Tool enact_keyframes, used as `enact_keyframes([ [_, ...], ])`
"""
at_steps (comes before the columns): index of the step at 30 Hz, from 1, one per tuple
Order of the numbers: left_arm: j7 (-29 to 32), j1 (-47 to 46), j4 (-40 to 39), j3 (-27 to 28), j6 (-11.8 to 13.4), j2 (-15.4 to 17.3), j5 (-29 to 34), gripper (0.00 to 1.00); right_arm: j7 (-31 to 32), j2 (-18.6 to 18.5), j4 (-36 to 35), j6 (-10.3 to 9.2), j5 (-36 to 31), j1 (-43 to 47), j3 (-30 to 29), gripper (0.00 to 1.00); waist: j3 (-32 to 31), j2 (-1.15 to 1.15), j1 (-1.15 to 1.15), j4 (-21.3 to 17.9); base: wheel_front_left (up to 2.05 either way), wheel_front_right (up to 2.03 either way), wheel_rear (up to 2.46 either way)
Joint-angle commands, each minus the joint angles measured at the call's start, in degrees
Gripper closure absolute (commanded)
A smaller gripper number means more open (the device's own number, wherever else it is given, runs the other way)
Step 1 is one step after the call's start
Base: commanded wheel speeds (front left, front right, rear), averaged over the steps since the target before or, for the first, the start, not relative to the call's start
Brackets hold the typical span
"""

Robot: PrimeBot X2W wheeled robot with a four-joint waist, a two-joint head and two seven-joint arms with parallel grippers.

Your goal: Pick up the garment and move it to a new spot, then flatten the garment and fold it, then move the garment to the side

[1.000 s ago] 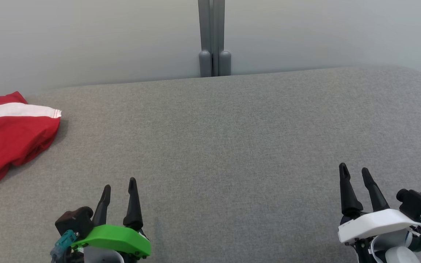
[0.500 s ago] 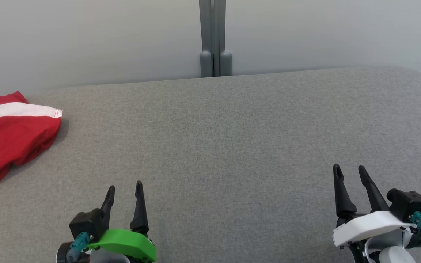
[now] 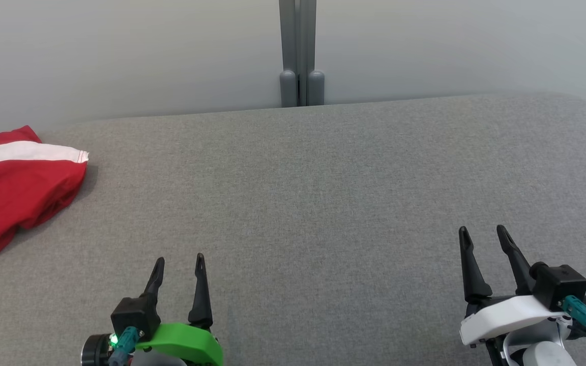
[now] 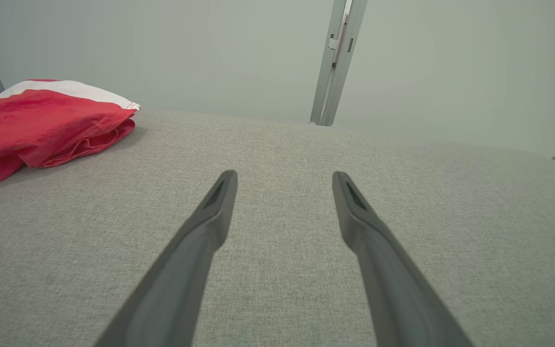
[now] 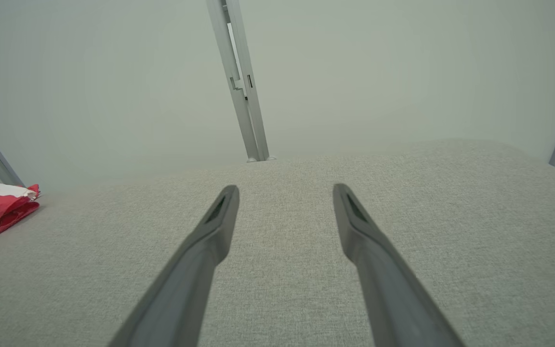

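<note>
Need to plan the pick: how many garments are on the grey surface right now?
1. The red garment, with a white band, lies bunched at the far left of the grey surface. It runs past the head view's left edge, so anything beyond there is hidden.

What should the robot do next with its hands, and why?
Probably just pull both arms back to rest. The red cloth already looks folded at the left edge of the grey cushion, and the left gripper and right gripper are open and empty.
</note>
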Motion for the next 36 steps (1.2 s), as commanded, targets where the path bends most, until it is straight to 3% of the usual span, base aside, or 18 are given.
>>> enact_keyframes([
  [1, -0.49, 0.42, 0.12, -0.23, 0.19, 0.41, 1.08, 0.00, -0.53, -0.30, -0.43, 0.02, -1.29, -0.32, 0.07, 0.00, 0.01, 0.00, 0.00, 0.03, 0.00, 0.00, 0.00],
  [18, -2.34, 0.53, 0.62, -1.62, 1.20, 0.46, 5.28, 0.00, -2.35, -0.34, -0.51, 0.02, -7.82, 0.07, 0.19, 0.00, 0.13, 0.00, 0.00, 0.48, 0.00, 0.00, 0.00],
  [36, -2.22, 0.21, 0.80, -1.32, 1.21, 0.45, 4.19, 0.00, -2.24, -0.33, -0.02, 0.02, -7.30, 0.01, 0.21, 0.00, 0.22, 0.00, 0.00, 0.54, 0.00, 0.00, 0.00],
])
